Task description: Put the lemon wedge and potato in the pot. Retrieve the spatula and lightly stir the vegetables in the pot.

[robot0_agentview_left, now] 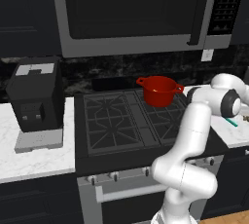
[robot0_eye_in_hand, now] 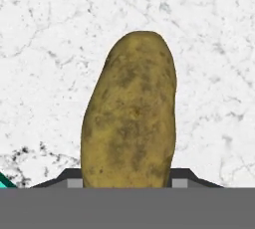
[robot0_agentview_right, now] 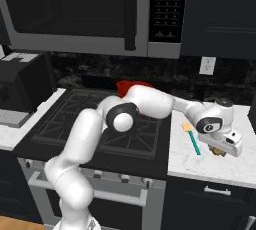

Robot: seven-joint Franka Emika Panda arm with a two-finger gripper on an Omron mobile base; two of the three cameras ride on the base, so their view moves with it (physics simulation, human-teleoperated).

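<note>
Potato [robot0_eye_in_hand: 130, 113] between fingers [robot0_eye_in_hand: 74, 183]

potato [robot0_eye_in_hand: 130, 113] between the hand's [robot0_eye_in_hand: 127, 177] fingers, over marble counter [robot0_eye_in_hand: 50, 49].

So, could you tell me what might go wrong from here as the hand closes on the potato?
1. The brown oblong potato is rounded, and the hand grips only one end; it could slip or swing when lifted.
2. The thin teal spatula lies close beside the hand on the white marble counter; the move might knock it.
3. The small red pot sits on the stove's back right burner, so the carry is short.
</note>
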